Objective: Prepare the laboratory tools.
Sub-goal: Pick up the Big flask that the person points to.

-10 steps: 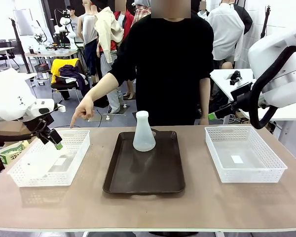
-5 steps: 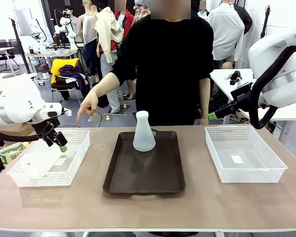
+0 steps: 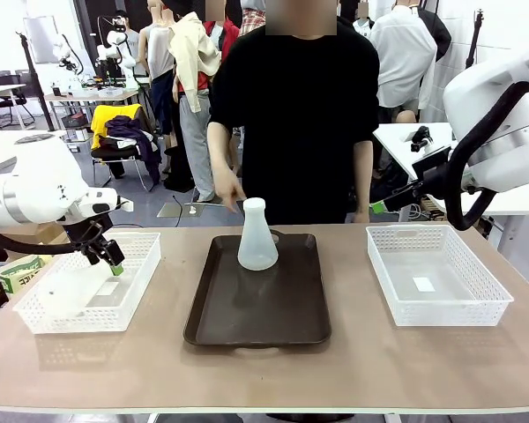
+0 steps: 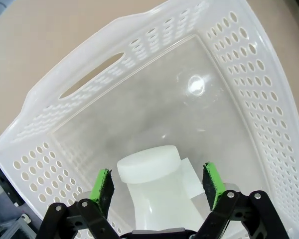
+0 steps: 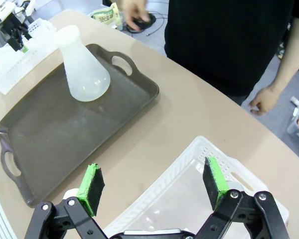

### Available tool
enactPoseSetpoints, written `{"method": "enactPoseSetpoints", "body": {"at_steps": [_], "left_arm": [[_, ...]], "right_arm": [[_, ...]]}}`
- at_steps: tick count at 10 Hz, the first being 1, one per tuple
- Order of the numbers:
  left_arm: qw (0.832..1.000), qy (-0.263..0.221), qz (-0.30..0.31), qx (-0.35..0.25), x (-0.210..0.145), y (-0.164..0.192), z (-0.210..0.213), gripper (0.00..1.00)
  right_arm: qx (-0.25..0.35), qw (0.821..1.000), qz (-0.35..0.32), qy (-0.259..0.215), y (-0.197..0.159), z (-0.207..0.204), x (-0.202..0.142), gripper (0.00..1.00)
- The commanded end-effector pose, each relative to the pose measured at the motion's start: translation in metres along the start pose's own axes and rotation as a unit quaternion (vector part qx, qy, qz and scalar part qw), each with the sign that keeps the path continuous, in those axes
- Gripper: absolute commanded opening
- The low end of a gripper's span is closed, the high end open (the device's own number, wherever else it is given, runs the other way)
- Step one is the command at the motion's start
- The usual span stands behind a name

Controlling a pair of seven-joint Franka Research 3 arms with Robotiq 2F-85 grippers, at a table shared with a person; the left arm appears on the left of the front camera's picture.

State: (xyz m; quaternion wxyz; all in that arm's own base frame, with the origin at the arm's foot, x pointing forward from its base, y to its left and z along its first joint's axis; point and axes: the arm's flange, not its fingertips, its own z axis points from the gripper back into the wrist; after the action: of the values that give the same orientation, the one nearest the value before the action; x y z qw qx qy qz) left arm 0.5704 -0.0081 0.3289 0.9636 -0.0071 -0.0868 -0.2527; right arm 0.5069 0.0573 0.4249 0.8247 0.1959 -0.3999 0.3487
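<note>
One frosted-white flask stands upright at the far end of the dark brown tray; it also appears in the right wrist view. A second flask lies inside the left white basket, and shows faintly from the front. My left gripper reaches down into that basket. Its jaws are open and straddle the flask's neck, with a small gap on each side. My right gripper is open and empty, held high above the right basket.
A person in black stands at the far side of the table, one hand lowered just behind the tray. The right basket holds only a small label. Bare tabletop runs along the near edge in front of the tray and baskets.
The person's hand has drawn back from pointing at the left basket to behind the tray. My left gripper has shifted slightly right over the lying flask, and its jaws have narrowed a little.
</note>
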Motion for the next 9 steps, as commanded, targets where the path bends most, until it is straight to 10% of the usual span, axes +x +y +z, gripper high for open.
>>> {"method": "enactPoseSetpoints", "body": {"at_steps": [1, 5, 9], "left_arm": [[1.0, 0.01, 0.006, 0.019, 0.008, -0.001, -0.0014, 0.62], [1.0, 0.008, 0.009, 0.01, 0.0096, -0.0009, -0.0026, 0.0], [0.999, 0.029, 0.02, -0.009, 0.0067, -0.0004, -0.003, 0.0]], "right_arm": [[0.001, 1.0, -0.005, 0.007, 0.0009, 0.0025, 0.0014, 1.0], [0.001, 1.0, -0.005, 0.007, 0.0009, 0.0025, 0.0014, 1.0], [0.001, 1.0, -0.005, 0.007, 0.0009, 0.0025, 0.0014, 1.0]]}}
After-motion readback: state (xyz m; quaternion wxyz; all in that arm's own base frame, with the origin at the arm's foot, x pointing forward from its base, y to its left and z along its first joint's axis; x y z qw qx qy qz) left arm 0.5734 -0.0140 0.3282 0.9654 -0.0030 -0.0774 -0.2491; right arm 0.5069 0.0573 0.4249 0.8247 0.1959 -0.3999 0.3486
